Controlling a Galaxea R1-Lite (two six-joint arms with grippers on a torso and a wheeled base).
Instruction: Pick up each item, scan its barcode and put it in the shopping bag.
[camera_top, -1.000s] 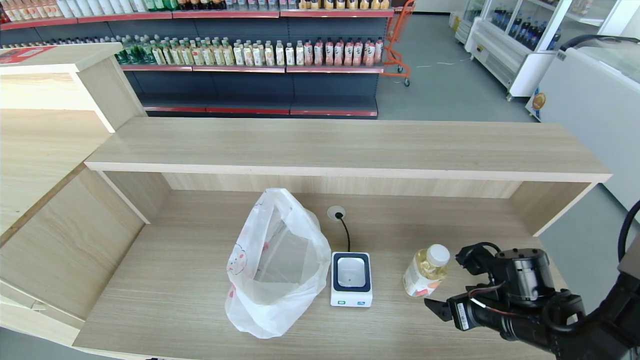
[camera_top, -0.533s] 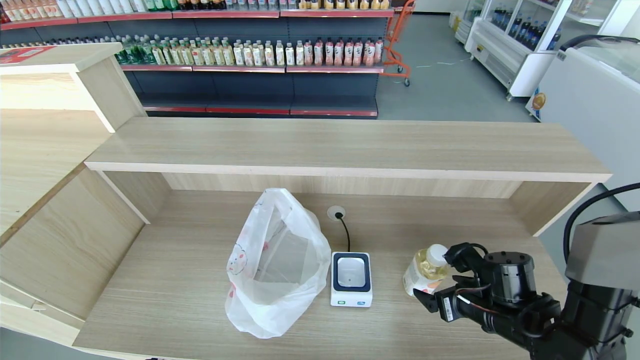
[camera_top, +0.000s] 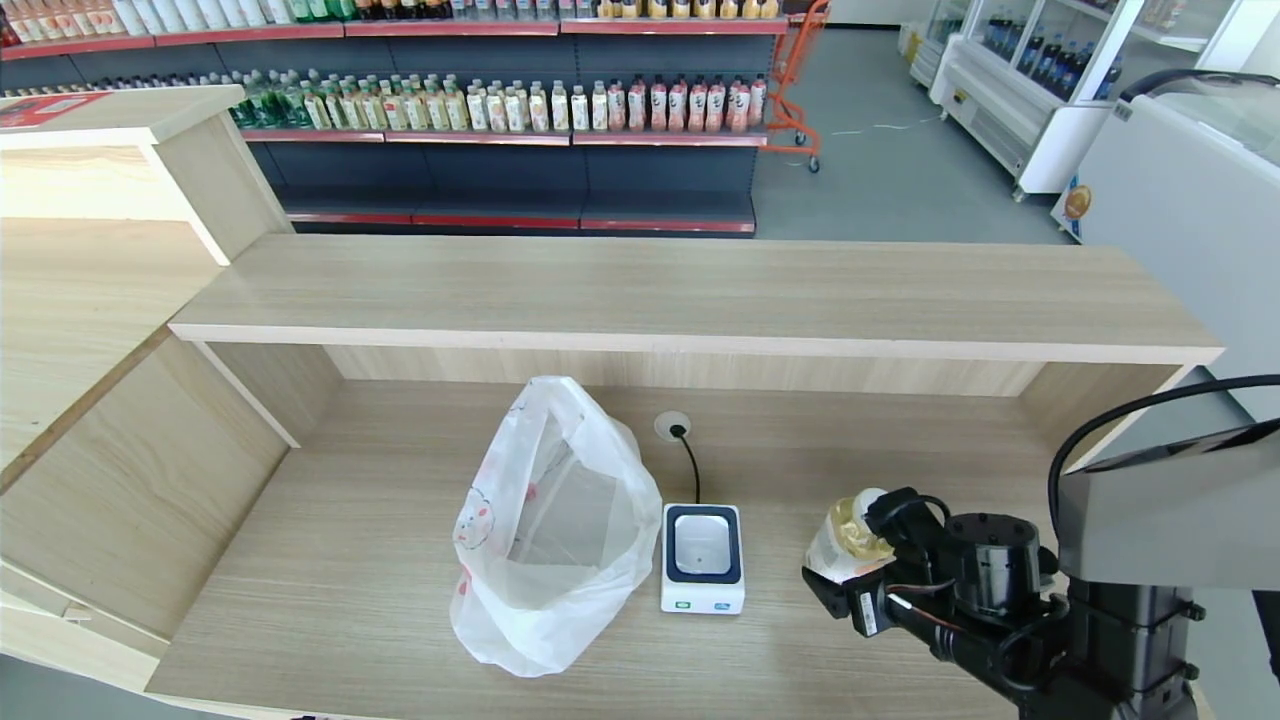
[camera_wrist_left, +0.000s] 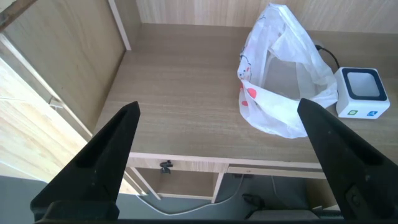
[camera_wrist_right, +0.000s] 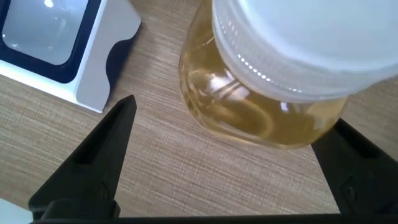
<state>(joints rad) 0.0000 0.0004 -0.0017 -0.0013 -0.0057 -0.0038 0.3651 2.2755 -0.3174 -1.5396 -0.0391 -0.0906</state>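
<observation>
The right arm (camera_top: 1130, 620), black with a grey upper link, comes in over the near right corner of the light wood-grain counter (camera_top: 350, 560). Its round black wrist (camera_top: 990, 570) sits low above the surface. The right claw (camera_top: 852, 550) points toward the counter's left edge with its two black fingers (camera_top: 826, 592) spread apart, one nearer the back, one nearer the front. The left claw (camera_wrist_left: 217, 106) hangs high above the counter's near edge, toward the left, facing mostly forward, its dark fingers (camera_wrist_left: 102, 162) set wide apart.

Head high over counter (camera_top: 330, 560); right wrist close; scanner (camera_top: 702, 557) in all 3.
</observation>
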